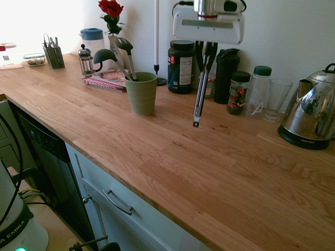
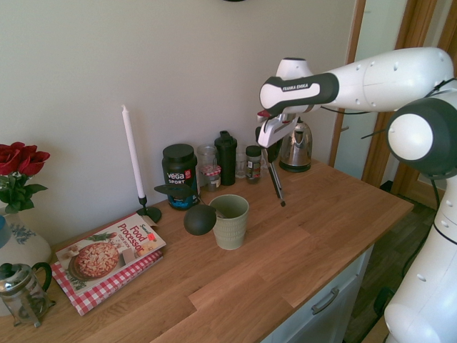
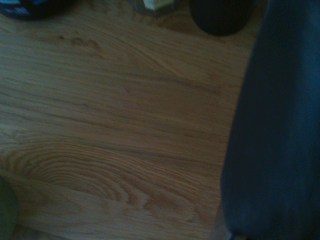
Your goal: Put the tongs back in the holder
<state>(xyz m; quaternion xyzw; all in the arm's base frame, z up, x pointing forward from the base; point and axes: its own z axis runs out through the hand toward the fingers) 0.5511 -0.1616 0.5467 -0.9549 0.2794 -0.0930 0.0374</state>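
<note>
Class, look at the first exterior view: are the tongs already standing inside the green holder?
No. The tongs hang in the air from the gripper, apart from the holder.

**White Franka arm, glossy shells and dark joint bands**

The arm point(image 2: 385, 78) is showing smooth, rounded white shells that are catching the room's light. A dark grey band is wrapping the link nearest the wrist, and white lettering reading FRANKA EMIKA is running along it. A big dark grey ring is circling a white round cap at the elbow joint. A thin black cable is trailing beside the forearm. The gripper point(image 1: 205, 52) is wearing a boxy white housing with a grey strip across its face; a metallic collar with a red ring is sitting above it. Black fingers point(image 1: 199, 51) are hanging beneath.
</note>
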